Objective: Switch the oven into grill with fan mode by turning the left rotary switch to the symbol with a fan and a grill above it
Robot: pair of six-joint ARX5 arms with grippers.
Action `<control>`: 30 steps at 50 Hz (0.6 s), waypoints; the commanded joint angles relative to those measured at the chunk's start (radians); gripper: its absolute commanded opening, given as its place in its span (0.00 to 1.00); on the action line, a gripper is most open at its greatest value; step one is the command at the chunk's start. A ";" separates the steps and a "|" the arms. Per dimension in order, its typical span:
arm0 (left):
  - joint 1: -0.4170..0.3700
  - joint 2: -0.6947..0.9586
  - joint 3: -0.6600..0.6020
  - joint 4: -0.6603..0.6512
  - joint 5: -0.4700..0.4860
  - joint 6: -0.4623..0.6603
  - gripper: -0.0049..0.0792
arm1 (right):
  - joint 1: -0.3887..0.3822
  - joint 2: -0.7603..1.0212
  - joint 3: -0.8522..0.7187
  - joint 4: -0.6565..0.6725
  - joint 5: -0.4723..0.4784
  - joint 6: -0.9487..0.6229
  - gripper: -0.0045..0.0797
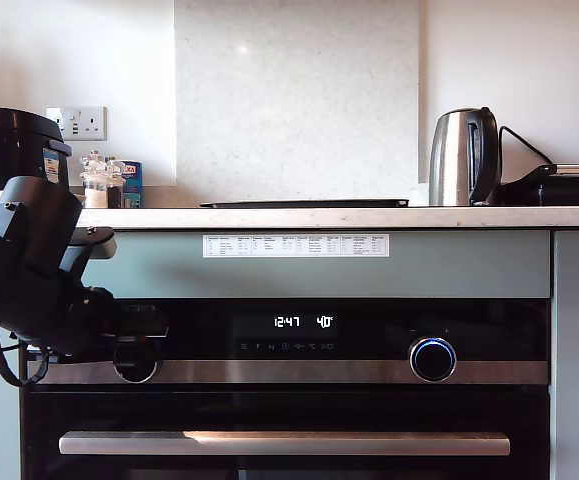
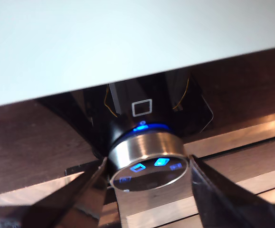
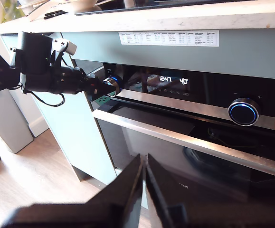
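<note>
My first gripper [image 2: 149,173] brackets the left rotary switch [image 2: 149,164] at the oven [image 1: 299,400] panel's 9 o'clock end — contact unclear (second gripper [image 3: 144,164] clenched, idle) — clamp squarely, rotate slowly, watching icons.

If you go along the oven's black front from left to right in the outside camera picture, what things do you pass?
My first gripper at the left rotary switch → the white digital display → the knob with the blue glowing ring.
</note>
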 commanded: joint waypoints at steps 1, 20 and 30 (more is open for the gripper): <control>0.036 0.065 0.023 -0.019 -0.023 -0.032 0.44 | 0.004 -0.006 0.002 -0.002 0.000 0.002 0.04; 0.069 0.065 0.023 -0.062 0.149 -0.313 0.44 | 0.004 -0.006 0.003 -0.002 0.000 0.002 0.04; 0.108 0.065 0.023 -0.082 0.230 -0.414 0.44 | 0.004 -0.006 0.002 -0.002 0.000 0.002 0.04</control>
